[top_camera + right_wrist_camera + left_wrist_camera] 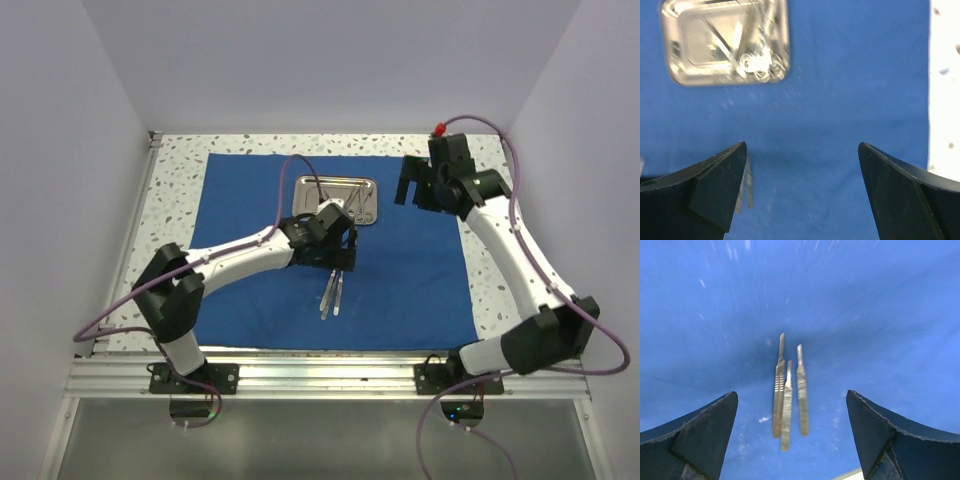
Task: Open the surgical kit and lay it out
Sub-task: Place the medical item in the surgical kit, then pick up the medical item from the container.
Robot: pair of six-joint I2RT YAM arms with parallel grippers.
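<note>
A blue cloth (420, 280) lies opened flat across the middle of the speckled desk (175, 200); the unwrapping looks done. A steel tray (308, 205) sits on the cloth at upper centre of the top view; in the right wrist view it holds ringed tools (760, 62), too blurred to tell scissors from forceps. Three slim tools (788, 395) lie side by side on the cloth just below the tray, near lower centre. The left fingers (700, 435) hover over them, spread wide and empty; the right fingers (715, 190), likewise apart and empty, hang at upper right beside the tray. The task seems roughly half done; the ringed tools are yet to be laid out.
</note>
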